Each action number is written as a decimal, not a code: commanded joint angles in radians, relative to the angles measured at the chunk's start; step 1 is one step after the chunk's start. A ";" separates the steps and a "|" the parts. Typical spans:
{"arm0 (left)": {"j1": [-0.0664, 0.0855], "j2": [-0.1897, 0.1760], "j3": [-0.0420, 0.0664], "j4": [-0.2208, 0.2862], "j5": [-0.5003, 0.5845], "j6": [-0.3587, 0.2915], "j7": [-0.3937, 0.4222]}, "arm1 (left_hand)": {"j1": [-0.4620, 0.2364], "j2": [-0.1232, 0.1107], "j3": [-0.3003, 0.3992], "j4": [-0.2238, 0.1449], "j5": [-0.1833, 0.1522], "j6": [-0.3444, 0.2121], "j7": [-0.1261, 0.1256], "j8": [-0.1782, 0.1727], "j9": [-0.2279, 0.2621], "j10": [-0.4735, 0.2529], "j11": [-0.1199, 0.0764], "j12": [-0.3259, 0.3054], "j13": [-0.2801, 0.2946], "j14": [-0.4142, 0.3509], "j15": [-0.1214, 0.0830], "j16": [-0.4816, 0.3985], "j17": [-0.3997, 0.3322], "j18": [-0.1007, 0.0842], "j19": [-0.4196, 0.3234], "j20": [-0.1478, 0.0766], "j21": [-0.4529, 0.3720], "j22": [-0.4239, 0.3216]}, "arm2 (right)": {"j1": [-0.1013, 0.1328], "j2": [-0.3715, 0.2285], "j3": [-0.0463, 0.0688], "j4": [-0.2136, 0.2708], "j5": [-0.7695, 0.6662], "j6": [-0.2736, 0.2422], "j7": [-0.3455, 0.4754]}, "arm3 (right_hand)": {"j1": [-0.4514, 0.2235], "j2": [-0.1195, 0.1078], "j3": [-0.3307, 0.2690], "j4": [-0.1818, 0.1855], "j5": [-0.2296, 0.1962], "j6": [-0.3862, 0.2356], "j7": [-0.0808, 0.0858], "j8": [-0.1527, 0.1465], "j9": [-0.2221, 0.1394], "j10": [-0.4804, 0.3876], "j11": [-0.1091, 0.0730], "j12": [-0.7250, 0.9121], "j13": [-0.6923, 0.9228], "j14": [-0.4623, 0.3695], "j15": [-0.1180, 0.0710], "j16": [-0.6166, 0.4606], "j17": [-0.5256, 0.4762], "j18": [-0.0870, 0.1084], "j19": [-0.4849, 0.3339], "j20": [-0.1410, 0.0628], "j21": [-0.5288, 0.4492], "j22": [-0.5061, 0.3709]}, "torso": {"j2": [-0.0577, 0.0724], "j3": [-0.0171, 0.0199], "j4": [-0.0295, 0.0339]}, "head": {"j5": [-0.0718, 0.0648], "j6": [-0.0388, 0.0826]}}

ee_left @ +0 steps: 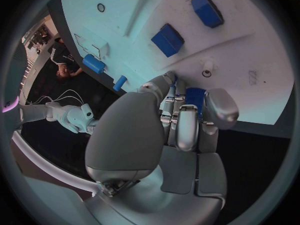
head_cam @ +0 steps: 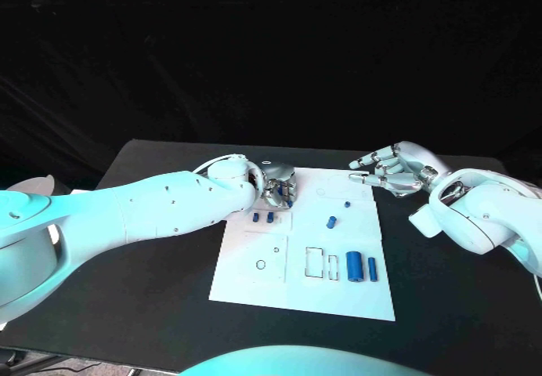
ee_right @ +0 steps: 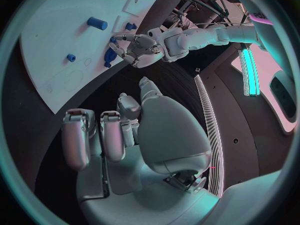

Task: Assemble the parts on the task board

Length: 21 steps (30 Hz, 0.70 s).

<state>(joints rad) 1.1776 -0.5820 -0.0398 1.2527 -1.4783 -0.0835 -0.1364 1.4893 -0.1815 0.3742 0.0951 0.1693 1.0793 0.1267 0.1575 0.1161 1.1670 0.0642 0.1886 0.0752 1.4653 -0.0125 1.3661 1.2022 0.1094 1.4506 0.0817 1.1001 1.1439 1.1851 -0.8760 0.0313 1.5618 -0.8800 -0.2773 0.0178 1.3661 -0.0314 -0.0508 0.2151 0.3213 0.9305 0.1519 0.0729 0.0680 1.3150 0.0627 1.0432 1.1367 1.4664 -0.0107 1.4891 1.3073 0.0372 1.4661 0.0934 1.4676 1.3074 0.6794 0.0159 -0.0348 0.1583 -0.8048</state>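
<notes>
The white task board (head_cam: 255, 278) lies mid-table. My left hand (head_cam: 276, 190) hangs over its far left part and pinches a small blue part (ee_left: 195, 96) between its fingertips, close above the board (ee_left: 250, 50). Two blue blocks (head_cam: 258, 217) (head_cam: 271, 218) lie just in front of that hand, also seen as blocks (ee_left: 167, 40) (ee_left: 207, 10). A blue peg (head_cam: 332, 222) and a tiny blue piece (head_cam: 345, 205) lie mid-board. Two blue cylinders (head_cam: 355, 266) (head_cam: 373, 269) lie at the near right. My right hand (head_cam: 393, 172) hovers off the board's far right corner, fingers apart, holding nothing.
Outlined rectangular slots (head_cam: 314, 264) sit left of the cylinders, and small round holes (head_cam: 261, 265) mark the board's left half. Black table (head_cam: 147, 274) surrounds the board on all sides. In the right wrist view, my right hand (ee_right: 119, 130) is above bare table beside the board (ee_right: 56, 45).
</notes>
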 commanded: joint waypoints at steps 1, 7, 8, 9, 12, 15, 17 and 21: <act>-0.006 0.004 -0.003 -0.001 -0.008 0.045 -0.006 | -0.004 0.008 0.007 -0.001 -0.006 0.007 0.001 -0.006 -0.002 0.008 0.001 -0.006 -0.001 0.039 -0.007 0.003 -0.002 -0.007 0.005 -0.002 0.007 0.003 | -0.001 0.001 0.000 0.002 -0.005 0.009 0.008 | 0.003 0.004 -0.005 -0.003 0.006 0.008 0.000 -0.001 0.000 -0.001 -0.001 -0.002 0.001 0.075 -0.004 -0.005 0.134 0.005 0.012 -0.004 -0.002 0.078 | 0.000 -0.0001 -0.0001 | 0.002 -0.001; -0.007 0.008 -0.003 -0.005 -0.008 0.059 -0.014 | -0.007 0.009 0.018 -0.004 -0.007 0.015 0.000 -0.008 -0.004 0.017 0.000 -0.011 -0.003 0.039 -0.008 0.004 -0.004 -0.008 0.005 -0.003 0.011 0.008 | -0.001 0.001 0.000 0.003 -0.005 0.010 0.008 | 0.003 0.004 -0.005 -0.003 0.006 0.008 0.000 -0.001 0.000 -0.001 -0.001 -0.002 0.001 0.075 -0.004 -0.005 0.134 0.005 0.012 -0.004 -0.002 0.078 | 0.000 0.0001 0.0004 | 0.003 0.006; -0.007 0.008 -0.003 -0.006 -0.008 0.062 -0.015 | -0.008 0.010 0.020 -0.005 -0.007 0.017 0.000 -0.008 -0.004 0.019 -0.001 -0.012 -0.004 0.039 -0.008 0.004 -0.004 -0.008 0.005 -0.003 0.012 0.009 | -0.001 0.001 0.000 0.003 -0.005 0.010 0.008 | 0.003 0.004 -0.005 -0.003 0.006 0.008 0.000 -0.001 0.000 -0.001 -0.001 -0.002 0.001 0.075 -0.004 -0.005 0.134 0.005 0.012 -0.004 -0.002 0.078 | 0.000 0.0000 0.0003 | 0.005 0.009; -0.007 0.009 -0.003 -0.007 -0.008 0.065 -0.017 | -0.008 0.011 0.023 -0.006 -0.007 0.019 0.000 -0.009 -0.005 0.021 -0.001 -0.014 -0.004 0.039 -0.009 0.004 -0.005 -0.008 0.005 -0.004 0.013 0.010 | -0.001 0.001 0.000 0.003 -0.005 0.010 0.009 | 0.003 0.004 -0.005 -0.003 0.006 0.008 0.000 -0.001 0.000 -0.001 -0.001 -0.002 0.001 0.075 -0.004 -0.005 0.134 0.005 0.012 -0.004 -0.002 0.078 | 0.000 0.0002 0.0003 | 0.005 0.010; -0.007 0.010 -0.003 -0.010 -0.008 0.072 -0.020 | -0.007 0.016 0.042 -0.013 -0.007 0.034 -0.001 -0.008 -0.006 0.037 -0.003 -0.020 -0.005 0.038 -0.011 0.005 -0.006 -0.008 0.004 -0.005 0.016 0.014 | -0.001 0.001 0.000 0.004 -0.004 0.010 0.009 | 0.003 0.004 -0.005 -0.003 0.006 0.008 0.000 -0.001 0.000 -0.001 -0.001 -0.002 0.001 0.075 -0.004 -0.005 0.134 0.005 0.012 -0.004 -0.002 0.078 | 0.000 0.0001 -0.0001 | 0.007 0.013; -0.008 0.011 -0.003 -0.011 -0.008 0.066 -0.019 | -0.004 0.022 0.059 -0.022 -0.007 0.049 -0.002 -0.007 -0.006 0.053 -0.006 -0.025 -0.004 0.038 -0.013 0.006 -0.008 -0.010 0.006 -0.007 0.028 0.026 | -0.001 0.001 0.000 0.004 -0.004 0.010 0.010 | 0.003 0.004 -0.005 -0.003 0.006 0.008 0.000 -0.001 0.000 -0.001 -0.001 -0.002 0.001 0.075 -0.004 -0.005 0.134 0.005 0.012 -0.004 -0.002 0.078 | 0.000 0.0004 -0.0002 | 0.006 0.018; -0.008 0.011 -0.003 -0.011 -0.008 0.049 -0.015 | -0.007 0.025 0.080 -0.032 -0.007 0.061 -0.001 -0.009 -0.008 0.068 -0.006 -0.035 -0.004 0.038 -0.014 0.006 -0.013 -0.014 0.009 -0.009 0.044 0.042 | -0.001 0.001 0.000 0.005 -0.004 0.010 0.011 | 0.003 0.004 -0.005 -0.003 0.006 0.008 0.000 -0.001 0.000 -0.001 -0.001 -0.002 0.001 0.075 -0.004 -0.005 0.134 0.005 0.012 -0.004 -0.002 0.078 | 0.000 -0.0001 -0.0001 | 0.004 0.020; -0.009 0.008 -0.002 -0.009 -0.005 0.018 -0.005 | -0.012 0.024 0.105 -0.047 -0.007 0.072 0.000 -0.015 -0.011 0.083 -0.008 -0.048 -0.004 0.037 -0.015 0.005 -0.020 -0.018 0.013 -0.010 0.063 0.061 | -0.001 0.001 0.000 0.005 -0.004 0.010 0.011 | 0.003 0.004 -0.005 -0.003 0.006 0.008 0.000 -0.001 0.000 -0.001 -0.001 -0.002 0.001 0.075 -0.004 -0.005 0.134 0.005 0.012 -0.004 -0.002 0.078 | 0.000 -0.0002 -0.0006 | 0.000 0.023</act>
<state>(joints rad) 1.1769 -0.5733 -0.0368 1.2440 -1.4813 -0.0726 -0.1430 1.4821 -0.1616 0.4728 0.0472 0.1642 1.1442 0.1273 0.1462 0.1047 1.2426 0.0576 0.1438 0.0709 1.4655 -0.0197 1.3661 1.1831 0.1095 1.4578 0.0745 1.1592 1.2022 1.1851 -0.8760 0.0313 1.5651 -0.8797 -0.2769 0.0191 1.3660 -0.0315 -0.0507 0.2151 0.3213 0.9305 0.1518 0.0729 0.0680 1.3150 0.0627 1.0432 1.1367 1.4664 -0.0107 1.4891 1.3080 0.0372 1.4661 0.0934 1.4676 1.3073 0.6791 0.0160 -0.0348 0.1606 -0.7831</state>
